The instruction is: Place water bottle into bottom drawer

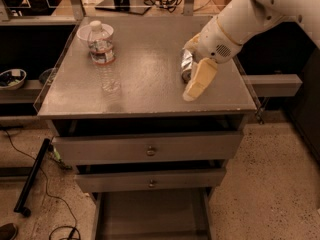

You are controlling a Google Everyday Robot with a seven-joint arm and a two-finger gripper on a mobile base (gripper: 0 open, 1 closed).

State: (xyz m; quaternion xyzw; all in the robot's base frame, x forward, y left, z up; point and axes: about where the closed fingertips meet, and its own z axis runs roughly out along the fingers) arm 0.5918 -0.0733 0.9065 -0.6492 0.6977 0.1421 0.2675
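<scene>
My gripper hangs low over the right side of the cabinet top, pointing down and toward the front edge. It holds nothing that I can see, and it is wide open.

Right at my open fingers, the silver can lies on the surface, partly hidden by my wrist. That is not what I want. It sits so near that a careless sweep would knock it.

The water bottle stands upright well apart from me at 9 to 10 o'clock, near the back left corner. Its white cap is up and the label band wraps its upper body. A white bowl sits right behind it at 10 o'clock, so I judge a sideways approach from the right safer than reaching over the top.

Below, at 6 o'clock, the bottom drawer is pulled open, showing its flat floor, ready to receive the bottle. The two upper drawers with round knobs jut out slightly above it. I would need to lower the bottle in front of them.

A black pole and cables lie on the floor at 8 o'clock, out of my path.
</scene>
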